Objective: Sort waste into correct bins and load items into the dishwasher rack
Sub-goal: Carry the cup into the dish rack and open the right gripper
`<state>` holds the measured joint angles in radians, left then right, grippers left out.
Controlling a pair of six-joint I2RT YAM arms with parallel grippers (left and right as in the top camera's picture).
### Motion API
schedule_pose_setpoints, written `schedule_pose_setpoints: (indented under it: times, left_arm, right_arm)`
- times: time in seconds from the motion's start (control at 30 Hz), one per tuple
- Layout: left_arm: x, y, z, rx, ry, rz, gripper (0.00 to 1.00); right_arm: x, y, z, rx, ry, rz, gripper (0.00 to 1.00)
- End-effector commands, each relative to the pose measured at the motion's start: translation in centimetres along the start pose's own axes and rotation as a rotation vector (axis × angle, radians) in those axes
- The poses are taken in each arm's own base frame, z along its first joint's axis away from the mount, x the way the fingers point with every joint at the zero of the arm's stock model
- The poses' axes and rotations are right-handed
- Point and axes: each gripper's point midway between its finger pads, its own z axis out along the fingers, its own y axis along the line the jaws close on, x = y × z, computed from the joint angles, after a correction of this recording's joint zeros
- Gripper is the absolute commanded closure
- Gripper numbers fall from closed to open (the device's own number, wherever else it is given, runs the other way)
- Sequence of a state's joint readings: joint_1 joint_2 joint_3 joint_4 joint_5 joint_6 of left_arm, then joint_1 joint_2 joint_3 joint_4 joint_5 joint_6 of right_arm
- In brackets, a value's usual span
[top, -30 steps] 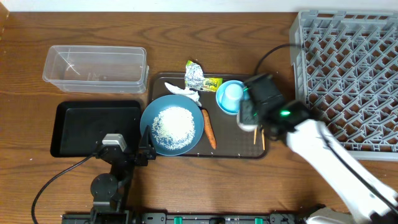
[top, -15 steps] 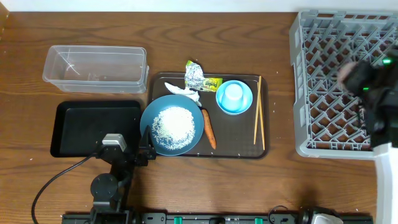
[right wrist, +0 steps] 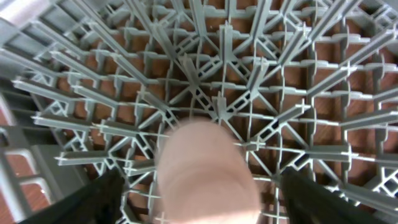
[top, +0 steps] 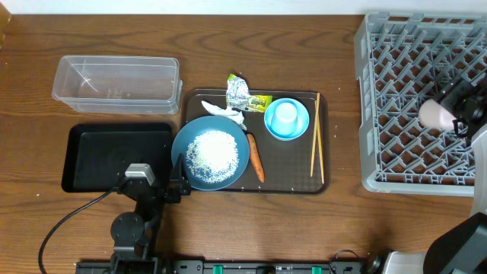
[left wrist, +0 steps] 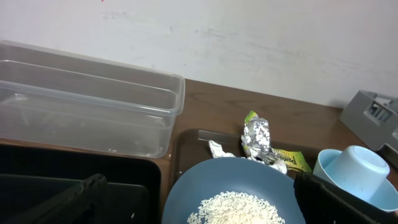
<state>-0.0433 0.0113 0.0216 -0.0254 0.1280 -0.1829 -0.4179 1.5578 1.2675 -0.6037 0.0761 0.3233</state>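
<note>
Bare table (top: 338, 114) lies open between the brown tray (top: 289, 164) and the rack (top: 396, 46), and the tub (top: 116, 80) and black tray (top: 106, 156) stand open-topped at the left, one behind the other. On the brown tray the plate (top: 211, 156), carrot (top: 256, 157), tissue (top: 226, 113) and wrapper (top: 242, 94) crowd together, while a lane runs between the bowl (top: 300, 127) and the chopsticks (top: 314, 137). The rack's pegs leave only narrow cells, with a cup (top: 435, 114) over them near its middle.

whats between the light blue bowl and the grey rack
Overhead view: a pair of thin wooden chopsticks lies on the right side of the dark brown tray, then a bare strip of wooden table before the grey lattice plastic rack.
</note>
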Motion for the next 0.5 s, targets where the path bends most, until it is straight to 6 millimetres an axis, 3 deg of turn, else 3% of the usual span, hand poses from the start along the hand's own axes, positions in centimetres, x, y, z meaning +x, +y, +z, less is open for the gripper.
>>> schedule_pose_setpoints:
  times: [0.0,0.13,0.27,0.47]
  left_arm:
    - [1.7,0.0,0.1,0.009,0.054,-0.001,0.02]
    - [1.7,0.0,0.1,0.009,0.054,-0.001,0.02]
    - [1.7,0.0,0.1,0.009,0.054,-0.001,0.02]
    - [1.7,0.0,0.1,0.01,0.054,-0.001,0.02]
  right_arm:
    - [-0.8,0.2,-0.7,-0.03,-0.02,-0.024,0.12]
    - [-0.5,1.8,-2.0,-0.129,-0.006,-0.001,0.09]
    - [0.2,4.4,-5.0,-0.29,0.019,0.012,0.09]
    - [3.4,9.5,-10.2,-0.527,0.105,-0.057,0.09]
